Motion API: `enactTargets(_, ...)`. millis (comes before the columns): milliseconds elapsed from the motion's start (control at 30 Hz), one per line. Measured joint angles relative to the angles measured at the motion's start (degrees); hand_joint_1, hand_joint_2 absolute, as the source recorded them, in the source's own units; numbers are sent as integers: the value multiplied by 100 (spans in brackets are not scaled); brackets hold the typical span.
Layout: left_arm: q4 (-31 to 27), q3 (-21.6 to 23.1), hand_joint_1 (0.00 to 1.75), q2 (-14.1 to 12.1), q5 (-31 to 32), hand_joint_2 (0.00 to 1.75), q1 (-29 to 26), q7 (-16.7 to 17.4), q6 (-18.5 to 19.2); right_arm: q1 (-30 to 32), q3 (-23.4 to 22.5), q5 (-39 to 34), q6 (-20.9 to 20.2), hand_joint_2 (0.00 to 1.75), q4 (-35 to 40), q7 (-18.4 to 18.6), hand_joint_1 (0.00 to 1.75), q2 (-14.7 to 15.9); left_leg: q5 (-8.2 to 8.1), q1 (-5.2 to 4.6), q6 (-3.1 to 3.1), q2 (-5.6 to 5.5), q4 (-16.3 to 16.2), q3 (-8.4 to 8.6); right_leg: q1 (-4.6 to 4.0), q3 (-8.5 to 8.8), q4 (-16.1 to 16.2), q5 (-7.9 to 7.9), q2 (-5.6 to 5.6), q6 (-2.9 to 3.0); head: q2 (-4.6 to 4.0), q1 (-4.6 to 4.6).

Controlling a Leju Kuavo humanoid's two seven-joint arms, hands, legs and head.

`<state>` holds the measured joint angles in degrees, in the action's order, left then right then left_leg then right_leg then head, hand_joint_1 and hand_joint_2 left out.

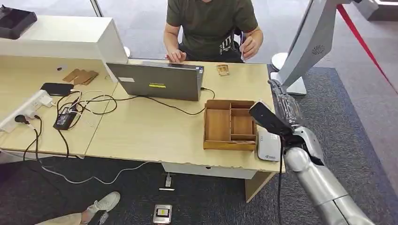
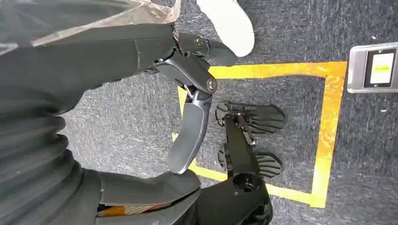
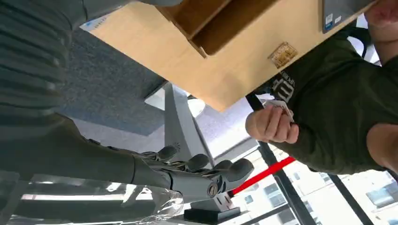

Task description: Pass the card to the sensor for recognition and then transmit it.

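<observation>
The card [image 1: 245, 43] is in the person's hand [image 1: 249, 46], held up just beyond the far edge of the table [image 1: 155, 133], past the wooden tray [image 1: 229, 124]. The right wrist view shows the same white card [image 3: 280, 107] pinched in that hand [image 3: 271, 124]. The white sensor [image 1: 268, 145] lies flat on the table, touching the tray's right side.

The right hand [image 1: 285, 104] is raised just right of the tray, above the sensor, its fingers [image 3: 220, 171] loosely spread and holding nothing. The left hand [image 2: 190, 101] hangs over the floor, fingers relaxed and apart, empty.

The card looks thin, light, stiff and smooth, so it would likely slip under a loose touch. A pinch across its flat faces near one short edge seems best, leaving most of the face free to present to the sensor.
</observation>
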<state>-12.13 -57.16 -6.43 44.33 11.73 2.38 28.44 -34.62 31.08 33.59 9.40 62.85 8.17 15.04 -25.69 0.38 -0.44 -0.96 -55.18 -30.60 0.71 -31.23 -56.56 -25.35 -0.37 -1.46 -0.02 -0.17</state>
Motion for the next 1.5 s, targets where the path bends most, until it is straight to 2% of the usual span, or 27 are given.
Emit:
enactTargets(200,0,22,0,-33,-112,175,-47,-4,0,643,-79,532,-208,175,886,160,0,182,1,2,-1,1,2,1,-2,1,-2,0,0,1,0,2)
enactTargets(300,0,31,0,-41,-120,175,-49,-7,0,762,-33,816,-271,175,1076,212,0,184,2,2,-1,1,2,3,-2,2,-2,0,0,1,0,0)
enactTargets(600,0,64,0,-48,-133,175,-53,-4,0,851,70,938,-341,175,1356,219,0,214,2,0,-1,1,2,1,0,3,-1,0,0,0,0,0)
enactTargets(767,0,136,0,-33,-210,175,-36,66,0,872,168,1693,-499,175,1316,142,0,103,1,0,-1,1,2,0,0,1,-2,0,0,1,0,0)
enactTargets(900,0,214,0,276,-195,175,144,149,-140,796,483,2527,-597,175,1082,219,0,-125,3,1,-1,-3,2,-1,0,6,-2,0,-7,0,0,0)
enactTargets(1033,15,275,0,492,-188,175,219,188,-50,783,673,2643,-606,175,910,227,0,-264,3,1,-1,-2,2,-1,-1,6,-2,1,-5,0,0,2)
enactTargets(1500,15,394,0,614,-197,175,308,256,-120,766,1014,2645,-700,175,296,271,0,-360,3,0,0,-2,1,-1,1,3,-2,0,-4,0,0,0)
